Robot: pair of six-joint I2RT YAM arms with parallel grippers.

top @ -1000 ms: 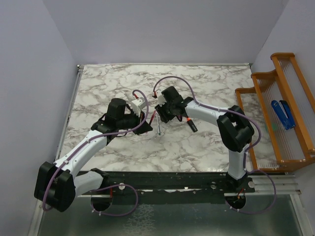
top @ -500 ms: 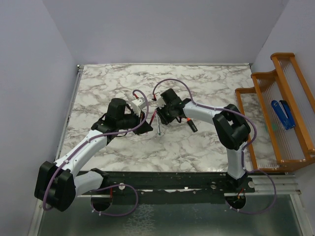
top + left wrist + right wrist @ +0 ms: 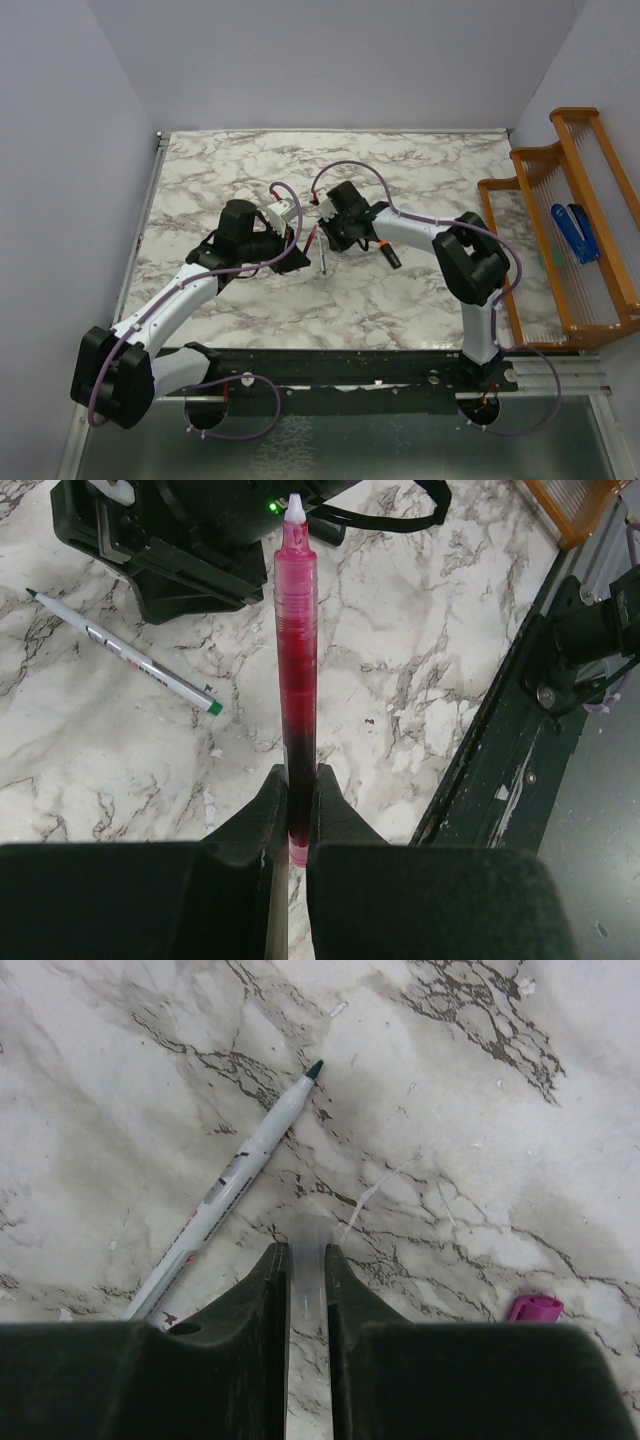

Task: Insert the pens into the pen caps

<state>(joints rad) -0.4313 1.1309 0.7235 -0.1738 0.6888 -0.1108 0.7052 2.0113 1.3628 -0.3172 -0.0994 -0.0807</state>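
Observation:
My left gripper (image 3: 297, 775) is shut on the lower end of the slim red-pink pen (image 3: 297, 650), whose white tip points at the right arm's gripper. In the top view the left gripper (image 3: 296, 240) and right gripper (image 3: 330, 238) face each other closely at mid-table. My right gripper (image 3: 306, 1250) is shut on a small clear translucent cap (image 3: 306, 1260). The silver-grey pen (image 3: 235, 1175) lies on the marble just under it. A magenta-purple cap (image 3: 535, 1307) lies to the right. The black marker with orange end (image 3: 389, 254) lies beside the right forearm. The orange cap is out of view.
An orange wooden rack (image 3: 590, 200) stands off the table's right edge with a blue object (image 3: 573, 232) on it. The black rail (image 3: 520, 710) at the table's front edge shows in the left wrist view. The table is white marble (image 3: 230, 165).
The right arm's elbow has shifted a little to the left and its gripper has edged slightly toward the red-pink pen. The left arm has stayed still.

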